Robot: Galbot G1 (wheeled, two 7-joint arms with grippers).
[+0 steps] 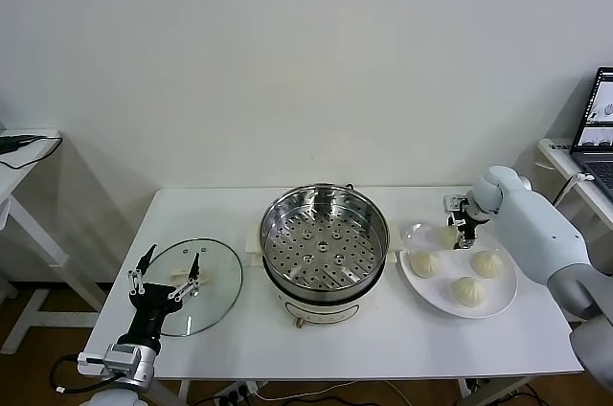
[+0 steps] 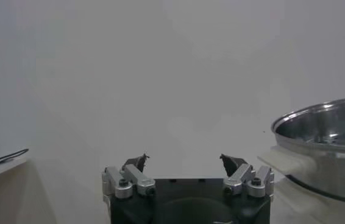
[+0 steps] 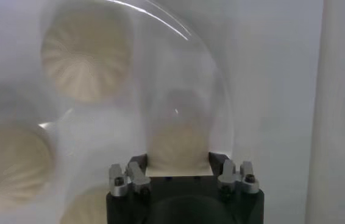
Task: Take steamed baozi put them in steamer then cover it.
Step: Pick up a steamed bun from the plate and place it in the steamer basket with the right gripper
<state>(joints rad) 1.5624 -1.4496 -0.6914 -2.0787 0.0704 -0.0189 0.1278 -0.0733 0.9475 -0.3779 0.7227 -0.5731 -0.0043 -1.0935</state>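
Nearest to us, at the front left corner of the white table (image 1: 220, 329), our left gripper (image 1: 169, 276) hangs with its fingers spread wide apart and nothing between them, just over the near edge of the cover (image 1: 192, 286), the clear glass lid that lies flat on the table with its white handle up. In the left wrist view the same gripper (image 2: 185, 163) shows both fingertips well apart against bare wall, with the rim of the steamer (image 2: 328, 131) off to one side. In the middle of the table we see the steamer (image 1: 324, 238) uncovered, its perforated tray bare. To the right of it sits a white plate (image 1: 414, 284) holding the steamed baozi (image 1: 469, 290): three lie free, and a fourth baozi (image 1: 447, 234) at the plate's far edge sits between the fingers of our right gripper (image 1: 458, 234). The right wrist view shows that gripper (image 3: 178, 163) with its fingers against both sides of this baozi (image 3: 178, 143), clamped on it, on the plate.
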